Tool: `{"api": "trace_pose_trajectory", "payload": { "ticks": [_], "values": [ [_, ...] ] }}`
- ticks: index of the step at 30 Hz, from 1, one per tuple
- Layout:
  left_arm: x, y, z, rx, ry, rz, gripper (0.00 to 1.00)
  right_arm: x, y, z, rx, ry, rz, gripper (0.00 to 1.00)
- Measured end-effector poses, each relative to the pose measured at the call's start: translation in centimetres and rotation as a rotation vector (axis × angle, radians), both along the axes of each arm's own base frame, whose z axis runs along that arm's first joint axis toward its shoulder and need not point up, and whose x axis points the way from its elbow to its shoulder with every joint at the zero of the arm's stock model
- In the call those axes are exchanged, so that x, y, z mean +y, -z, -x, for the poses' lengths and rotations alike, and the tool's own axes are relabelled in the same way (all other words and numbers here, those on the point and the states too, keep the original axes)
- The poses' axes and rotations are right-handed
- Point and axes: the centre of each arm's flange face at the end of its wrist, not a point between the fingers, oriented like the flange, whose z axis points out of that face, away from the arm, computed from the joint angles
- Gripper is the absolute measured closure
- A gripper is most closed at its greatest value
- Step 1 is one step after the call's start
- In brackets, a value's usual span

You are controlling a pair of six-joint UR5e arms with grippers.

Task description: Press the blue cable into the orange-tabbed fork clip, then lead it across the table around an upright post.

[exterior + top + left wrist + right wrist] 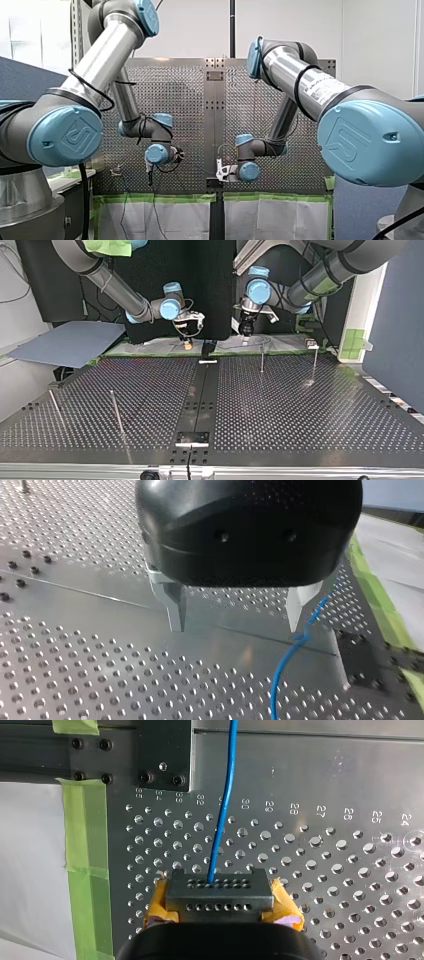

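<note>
only the wrist views show the blue cable [222, 810]; in the front and top views i cannot make it out. in the right wrist view my right gripper [222, 909] is clamped on a small grey block [219, 887] full of holes, with yellow pads [160, 906] pressed to both its sides. the cable comes out of the block's top face and runs nearly straight ahead, away from the gripper. its long axis lies along the reach, with a slight bend before it reaches the bare strip of the table [325, 775] past the holes. green tape [82, 845] edges the table beside it. in the left wrist view my left gripper [235, 627] stands wide, nothing between its metal fingers [176, 612]. the cable passes just outside one finger, not in the gap, kinks there and trails off over the holes. the top view shows the thin upright posts [262, 359]: two at the far right, two at the near left, and both grippers over the far edge near the middle.
</note>
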Motion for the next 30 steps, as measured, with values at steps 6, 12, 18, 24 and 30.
{"api": "trace_pose_trajectory", "payload": {
  "ticks": [6,12,18,24,30],
  "values": [
    [-1.0,-0.2,0.2,-0.006,-0.033,0.018,0.00,0.1,0.0,0.0,0.000,0.000,0.000,1.00],
    [-0.6,-0.2,-0.1,-0.008,-0.058,0.023,0.00,0.0,0.0,0.0,0.001,0.000,0.000,1.00],
    [-0.4,0.4,-0.3,0.001,-0.065,0.019,0.00,0.0,0.0,0.0,0.000,0.001,0.000,1.00],
    [-0.5,1.9,-1.7,-0.002,-0.086,-0.022,0.00,0.0,0.0,0.1,0.003,0.000,-0.003,1.00],
    [-0.7,3.6,-3.0,0.013,-0.123,-0.093,0.00,0.0,0.0,0.1,0.006,0.000,-0.004,1.00]
  ]
}}
